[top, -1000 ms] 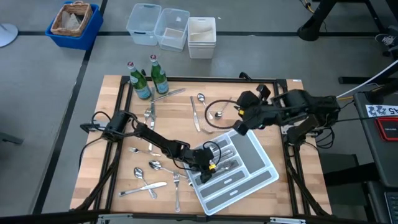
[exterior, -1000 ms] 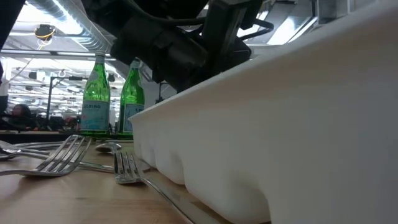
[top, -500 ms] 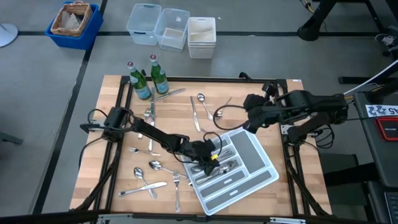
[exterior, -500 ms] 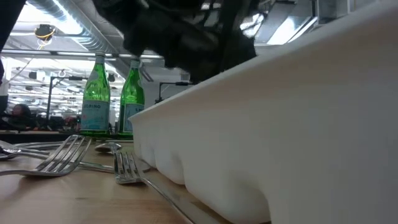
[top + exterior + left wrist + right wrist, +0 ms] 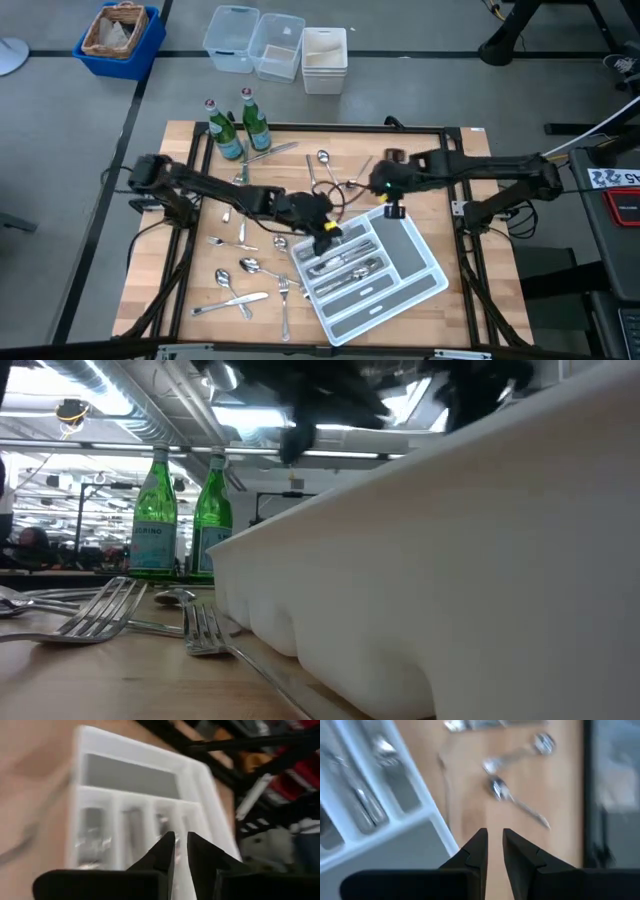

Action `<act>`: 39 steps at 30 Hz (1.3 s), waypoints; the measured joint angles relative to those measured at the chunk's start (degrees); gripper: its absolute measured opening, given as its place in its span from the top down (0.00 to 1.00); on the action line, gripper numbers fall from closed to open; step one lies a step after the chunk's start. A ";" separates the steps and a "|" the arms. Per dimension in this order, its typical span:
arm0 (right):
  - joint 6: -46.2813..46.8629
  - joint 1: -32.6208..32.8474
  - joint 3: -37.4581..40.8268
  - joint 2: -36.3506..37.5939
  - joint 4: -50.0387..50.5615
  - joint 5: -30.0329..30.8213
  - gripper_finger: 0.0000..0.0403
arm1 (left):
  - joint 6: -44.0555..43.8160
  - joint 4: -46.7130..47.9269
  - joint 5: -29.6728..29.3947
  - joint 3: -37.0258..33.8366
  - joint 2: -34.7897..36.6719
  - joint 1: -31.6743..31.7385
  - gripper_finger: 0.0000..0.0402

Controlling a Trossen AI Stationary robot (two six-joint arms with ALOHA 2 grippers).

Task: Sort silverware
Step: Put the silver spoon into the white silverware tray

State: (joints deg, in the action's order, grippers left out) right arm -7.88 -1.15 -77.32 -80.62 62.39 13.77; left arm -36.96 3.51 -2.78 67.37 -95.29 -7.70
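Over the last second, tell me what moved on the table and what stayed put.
The left gripper rose from the white tray's compartments and drew back to its far-left corner, holding nothing. The right gripper came down beyond the tray's far edge, above the loose silverware. The tray, green bottles and scattered forks stayed put.

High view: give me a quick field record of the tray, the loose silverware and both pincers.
tray: white divided tray, angled, on the table's right half
in tray: silverware in the narrow slots; wide compartment bare
loose silverware: forks and spoons left of the tray; more pieces behind it
bottles: two green bottles, back left, upright
left pincer: over the tray's back-left corner, nothing held
right pincer: just behind the tray, nothing held
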 joint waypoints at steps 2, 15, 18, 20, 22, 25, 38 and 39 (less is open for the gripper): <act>-6.89 -2.88 2.95 -0.11 -6.70 -5.92 0.85 | 0.01 6.19 -2.92 0.00 3.11 0.45 0.90; -23.96 -20.48 12.94 -10.38 -22.90 -17.89 0.85 | 3.25 29.51 -19.03 -0.02 16.43 1.58 0.92; -25.89 -22.16 12.94 -13.86 -25.60 -17.89 0.85 | 4.39 30.34 -19.11 -0.02 16.50 2.69 0.92; -27.43 -22.73 12.94 -15.87 -26.73 -18.03 0.85 | 5.42 31.22 -19.07 -0.02 16.46 3.42 0.92; -29.55 -22.99 12.94 -17.75 -27.00 -18.37 0.85 | 6.25 32.08 -19.08 -0.02 16.46 4.26 0.92; -32.50 -22.92 12.94 -20.10 -27.07 -17.88 0.85 | 6.36 33.22 -19.07 -0.04 16.42 5.31 0.92; -37.56 -22.88 12.92 -21.94 -34.31 -10.26 0.85 | 5.25 33.99 -19.05 -0.04 16.42 6.01 0.92; -38.91 -22.88 12.92 -21.94 -34.19 -10.26 0.85 | 5.21 33.99 -19.07 -0.04 16.42 6.01 0.92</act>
State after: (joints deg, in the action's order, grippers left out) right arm -46.79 -24.03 -64.40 -102.56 28.20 3.51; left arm -31.75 37.50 -21.85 67.33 -78.87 -1.69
